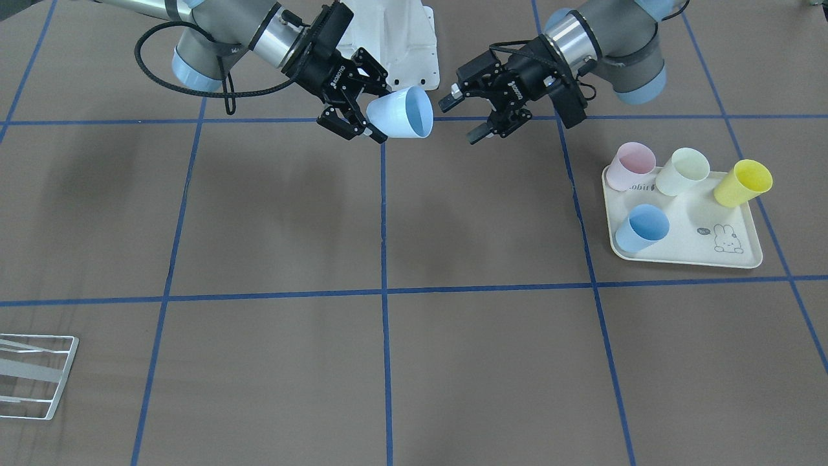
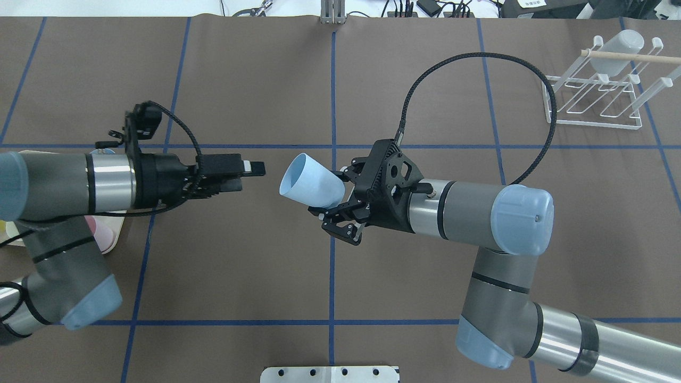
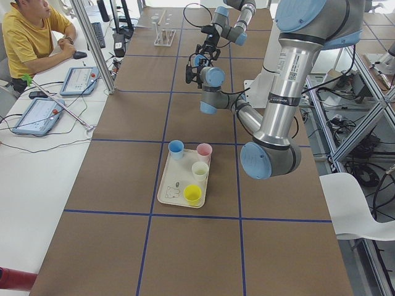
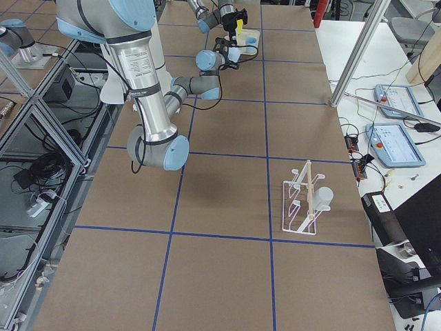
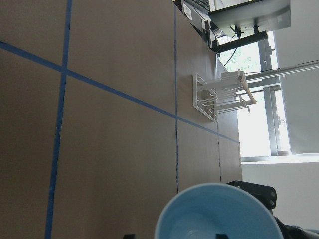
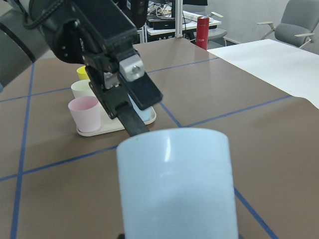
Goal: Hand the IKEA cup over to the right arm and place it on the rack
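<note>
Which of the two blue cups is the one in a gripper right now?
The paler blue cup, held on its side in the air by the right gripper. The other blue cup stands on the tray.

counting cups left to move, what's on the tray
On the tray stand a pink cup, a pale green cup, a yellow cup and a blue cup, all open side up. The overhead view hides most of it under the left arm.
</note>
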Controlling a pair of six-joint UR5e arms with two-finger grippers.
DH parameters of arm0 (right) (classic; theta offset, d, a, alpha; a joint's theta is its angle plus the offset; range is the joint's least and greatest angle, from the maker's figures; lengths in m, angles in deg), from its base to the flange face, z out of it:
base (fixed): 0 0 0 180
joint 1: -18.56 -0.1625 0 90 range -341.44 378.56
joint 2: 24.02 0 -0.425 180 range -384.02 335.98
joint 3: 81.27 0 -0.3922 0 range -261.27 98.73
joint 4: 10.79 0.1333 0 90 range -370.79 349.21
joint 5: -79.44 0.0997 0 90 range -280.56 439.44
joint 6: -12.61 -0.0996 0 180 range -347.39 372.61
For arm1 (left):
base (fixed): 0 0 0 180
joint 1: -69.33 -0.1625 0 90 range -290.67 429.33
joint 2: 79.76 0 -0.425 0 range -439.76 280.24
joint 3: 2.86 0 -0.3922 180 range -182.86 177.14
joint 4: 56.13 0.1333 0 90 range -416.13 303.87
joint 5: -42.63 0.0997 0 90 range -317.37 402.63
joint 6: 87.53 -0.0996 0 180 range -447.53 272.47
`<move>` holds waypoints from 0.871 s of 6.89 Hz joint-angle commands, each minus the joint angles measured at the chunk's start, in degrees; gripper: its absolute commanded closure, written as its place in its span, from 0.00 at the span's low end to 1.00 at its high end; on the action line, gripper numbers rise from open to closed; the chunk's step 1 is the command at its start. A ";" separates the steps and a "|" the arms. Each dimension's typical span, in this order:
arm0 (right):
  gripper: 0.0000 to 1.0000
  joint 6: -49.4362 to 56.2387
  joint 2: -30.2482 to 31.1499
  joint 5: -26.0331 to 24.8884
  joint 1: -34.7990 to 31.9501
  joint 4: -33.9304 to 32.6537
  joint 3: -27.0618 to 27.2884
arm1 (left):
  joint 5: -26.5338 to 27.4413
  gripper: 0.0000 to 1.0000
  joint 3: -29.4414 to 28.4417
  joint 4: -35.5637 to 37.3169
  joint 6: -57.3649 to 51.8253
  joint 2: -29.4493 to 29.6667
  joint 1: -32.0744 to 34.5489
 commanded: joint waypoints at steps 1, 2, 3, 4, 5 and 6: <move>0.92 0.29 0.00 0.58 -4.77 -9.63 1.00 | -8.65 0.00 0.42 1.99 -13.46 -8.24 11.11; 0.92 2.38 0.00 0.58 -8.19 -16.23 1.79 | -11.30 0.00 0.42 4.01 -22.07 -11.59 16.82; 0.92 8.05 0.70 0.15 -11.44 -22.21 3.89 | -13.67 0.00 0.42 7.86 -32.07 -14.06 22.70; 0.92 13.50 0.71 0.14 -15.48 -31.93 6.35 | -14.83 0.00 0.24 10.59 -42.27 -16.69 27.81; 0.92 20.61 0.18 -0.03 -19.26 -44.47 9.50 | -15.19 0.00 0.07 13.14 -52.20 -18.81 32.21; 0.92 29.99 0.18 -0.21 -23.73 -56.34 12.93 | -16.76 0.00 -0.46 14.65 -61.87 -20.31 34.52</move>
